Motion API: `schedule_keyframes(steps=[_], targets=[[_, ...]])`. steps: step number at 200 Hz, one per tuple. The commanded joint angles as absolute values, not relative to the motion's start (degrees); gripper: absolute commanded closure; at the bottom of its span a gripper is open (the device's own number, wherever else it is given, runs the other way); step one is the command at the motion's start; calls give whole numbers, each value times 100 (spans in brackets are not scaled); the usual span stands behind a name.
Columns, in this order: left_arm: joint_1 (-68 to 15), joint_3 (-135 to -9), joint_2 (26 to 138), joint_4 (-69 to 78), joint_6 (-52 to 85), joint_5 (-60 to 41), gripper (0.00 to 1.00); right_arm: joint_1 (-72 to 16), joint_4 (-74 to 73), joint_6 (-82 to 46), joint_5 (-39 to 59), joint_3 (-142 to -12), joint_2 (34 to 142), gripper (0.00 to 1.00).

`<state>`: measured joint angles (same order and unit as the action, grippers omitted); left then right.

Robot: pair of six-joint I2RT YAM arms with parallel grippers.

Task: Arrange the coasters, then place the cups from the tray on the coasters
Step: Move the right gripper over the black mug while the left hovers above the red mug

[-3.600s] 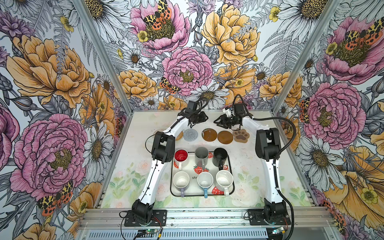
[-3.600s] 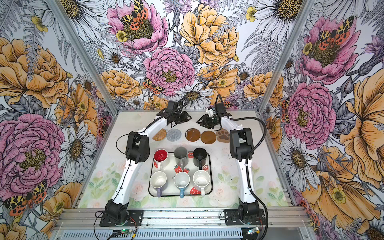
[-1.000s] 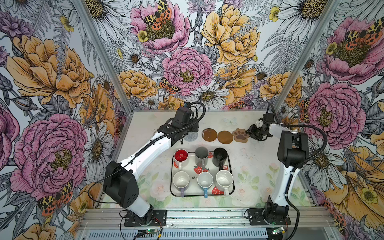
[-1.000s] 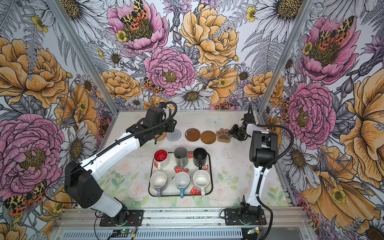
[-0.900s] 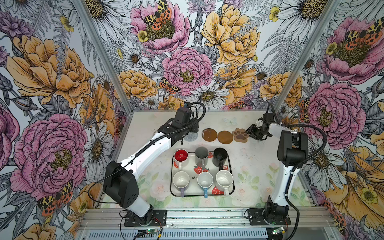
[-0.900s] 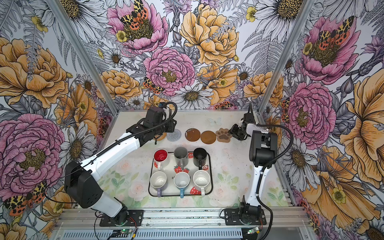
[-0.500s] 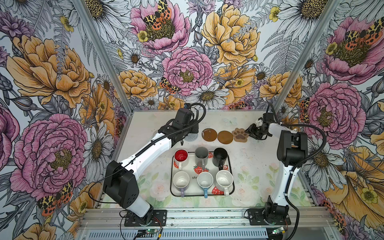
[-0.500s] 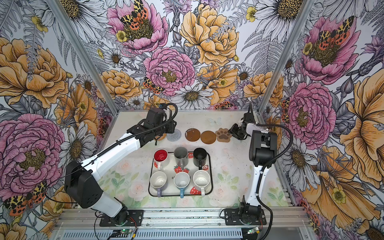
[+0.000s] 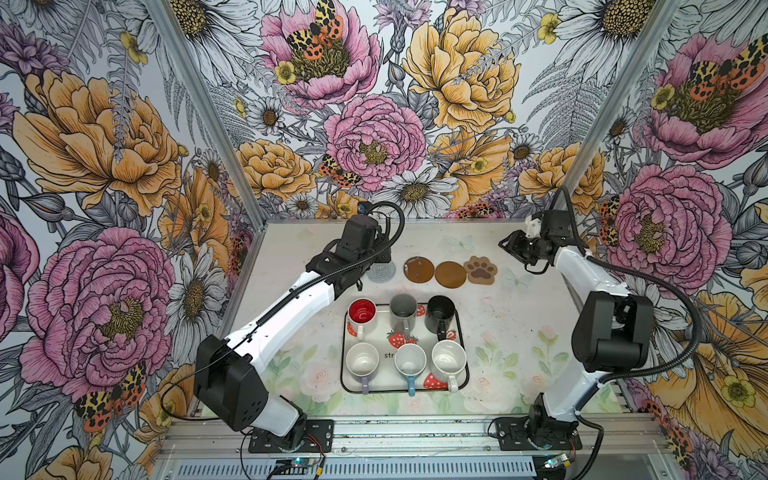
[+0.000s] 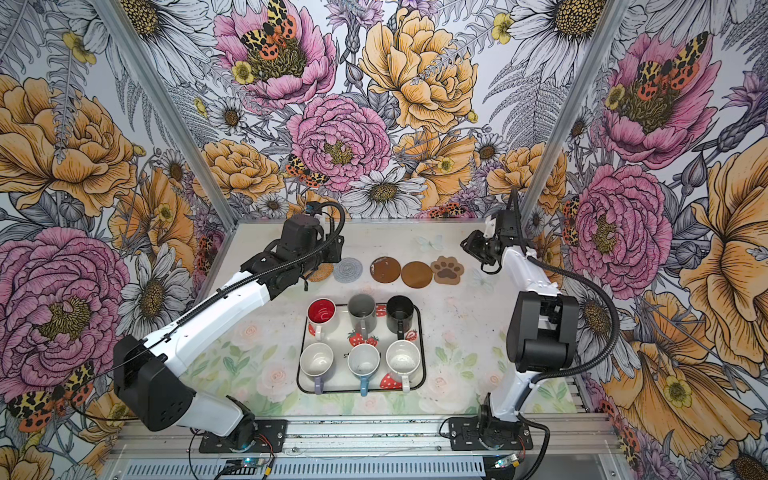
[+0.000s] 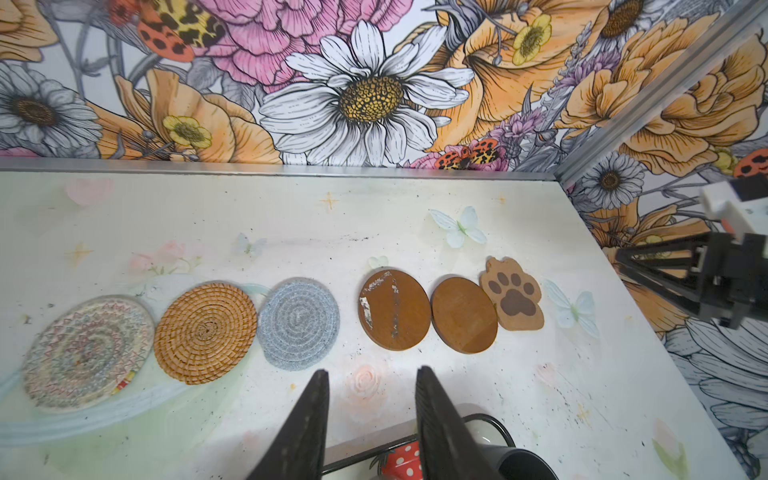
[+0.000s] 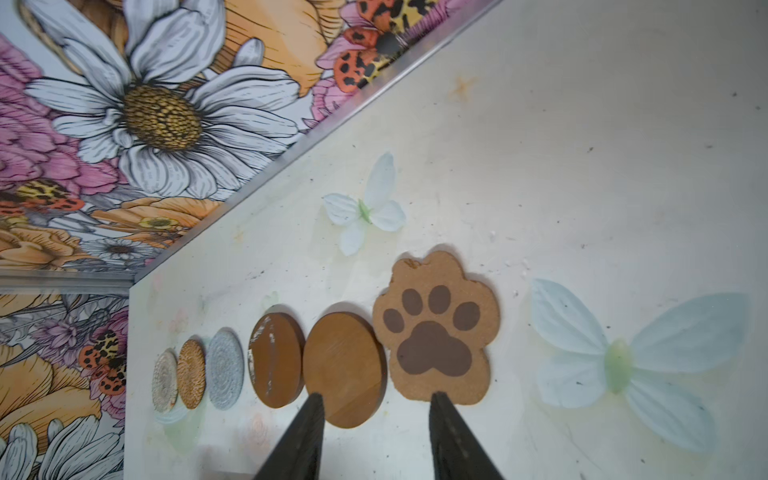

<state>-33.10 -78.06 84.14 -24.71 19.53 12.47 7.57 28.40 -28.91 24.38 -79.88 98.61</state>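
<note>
Six coasters lie in a row along the back of the table: multicoloured woven (image 11: 85,351), tan woven (image 11: 205,332), grey woven (image 9: 382,272), two brown discs (image 9: 419,269) (image 9: 451,274) and the paw (image 9: 481,269). The strawberry tray (image 9: 343,365) holds the cups: red-inside (image 9: 361,313), grey (image 9: 403,309), black (image 9: 440,311), lilac-handled (image 9: 362,360), light blue (image 9: 410,360), speckled (image 9: 449,358). My left gripper (image 11: 372,370) hovers open and empty between the grey coaster and the tray's back rim. My right gripper (image 12: 376,395) is open and empty, off to the right of the paw coaster.
Floral walls and metal corner posts close in the table on three sides. The left arm's forearm stretches diagonally from the front left base (image 9: 286,432) to the coaster row. The right arm stands along the right edge (image 9: 611,328).
Since the earliest frames both arms have pulled back from the middle of the coaster row, the right gripper going right past the paw coaster. Over the last second both arms have moved, the right more than the left.
</note>
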Motion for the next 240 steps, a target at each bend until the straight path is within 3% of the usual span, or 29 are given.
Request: schedule_keyframes(steps=[1, 93, 167, 240], targets=[[-3252, -7556, 8072, -2314, 2032, 1857, 63, 451, 2856, -2909, 2138, -7643, 9245, 56], [-3347, -5531, 6439, -1547, 2280, 2046, 54, -1071, 3234, -2765, 1179, -6598, 7368, 59], [-3261, -4952, 6088, -1327, 2268, 2248, 45, -2702, 3894, -2698, 350, -6304, 7489, 58], [-3061, -4861, 6276, -1244, 2281, 2165, 43, -3542, 4317, -3089, 24, -6049, 7532, 55]])
